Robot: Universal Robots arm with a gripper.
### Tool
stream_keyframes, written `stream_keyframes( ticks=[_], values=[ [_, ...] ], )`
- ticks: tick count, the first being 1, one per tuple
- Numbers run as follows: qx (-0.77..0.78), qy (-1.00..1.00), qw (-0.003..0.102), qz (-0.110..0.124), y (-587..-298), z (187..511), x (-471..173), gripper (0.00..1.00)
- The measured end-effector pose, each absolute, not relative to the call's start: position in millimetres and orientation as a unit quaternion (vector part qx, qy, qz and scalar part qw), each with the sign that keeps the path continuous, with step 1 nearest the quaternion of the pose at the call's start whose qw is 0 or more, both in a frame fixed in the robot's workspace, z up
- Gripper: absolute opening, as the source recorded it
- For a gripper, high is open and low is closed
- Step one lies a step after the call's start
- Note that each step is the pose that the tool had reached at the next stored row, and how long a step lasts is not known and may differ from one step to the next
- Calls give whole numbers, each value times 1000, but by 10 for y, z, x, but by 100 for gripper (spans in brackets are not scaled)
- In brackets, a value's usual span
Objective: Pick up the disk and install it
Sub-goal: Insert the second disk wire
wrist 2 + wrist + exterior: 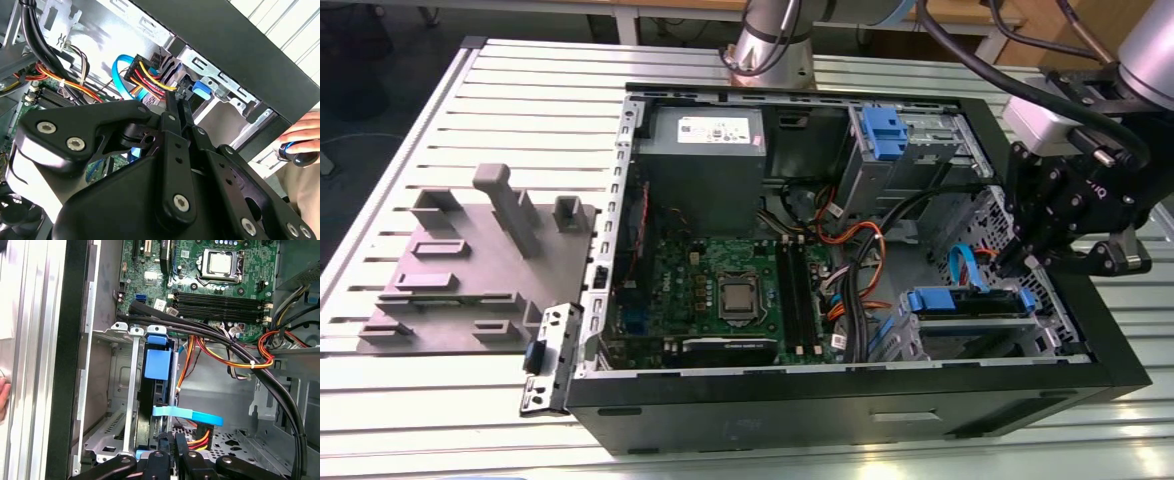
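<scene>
Gripper (pixel 172 440) hovers at the bay, fingers pinched nearly together beside the disk (pixel 156 390), a stiff, weighty, slick-sided drive best held by its blue carrier.

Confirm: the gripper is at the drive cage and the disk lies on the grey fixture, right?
No. The gripper is at the drive cage, but the disk sits in that cage, not on the grey fixture; the first wrist view shows it.
</scene>
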State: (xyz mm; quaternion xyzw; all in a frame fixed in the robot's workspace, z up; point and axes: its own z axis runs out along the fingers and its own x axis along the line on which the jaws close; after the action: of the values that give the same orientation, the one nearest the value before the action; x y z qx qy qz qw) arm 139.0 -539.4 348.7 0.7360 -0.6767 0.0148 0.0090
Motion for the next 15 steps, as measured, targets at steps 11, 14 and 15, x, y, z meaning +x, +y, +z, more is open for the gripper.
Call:
stream_keyframes(
  ticks=[11, 14, 15],
  values=[
    [736, -677, 12, 17, -5407, 3484, 1388, 16],
    [736, -677, 12, 17, -5416, 3484, 1389, 16],
    [736, -677, 12, 17, -5417, 3484, 1388, 16]
  ],
)
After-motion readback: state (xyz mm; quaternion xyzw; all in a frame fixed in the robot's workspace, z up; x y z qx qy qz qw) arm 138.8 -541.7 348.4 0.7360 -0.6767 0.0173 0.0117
